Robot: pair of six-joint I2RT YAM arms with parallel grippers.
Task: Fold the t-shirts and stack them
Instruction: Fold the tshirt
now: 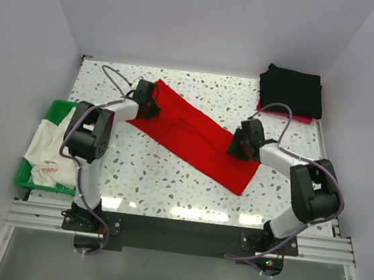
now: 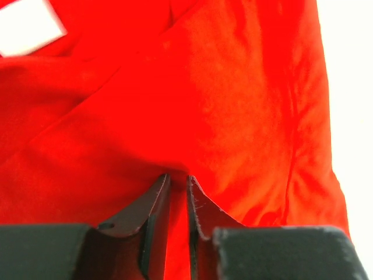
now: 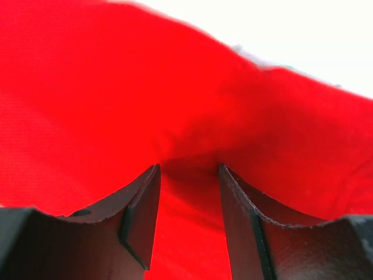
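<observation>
Left gripper [image 2: 176,177] opening and right gripper [image 3: 188,166] part open on red t-shirt [image 1: 193,141]; white label [image 2: 29,26] blurred.

Matt red cloth t-shirt [image 1: 194,137] (glossy speckled table [image 1: 168,185])

The red t-shirt [image 1: 196,144], a long folded band, lies diagonally mid-tabletop [image 1: 155,184] from 11 to 4 o'clock. The black t-shirts [image 1: 291,90] sit folded at 1 o'clock, and the white t-shirt [image 1: 50,151] lies crumpled at 9.

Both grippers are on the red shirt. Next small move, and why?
Probably lift both together a little. The left gripper is opening and the right gripper is part open on the red t-shirt, which lies flat in a long diagonal strip, so raising the grippers lets the next fold start.
</observation>
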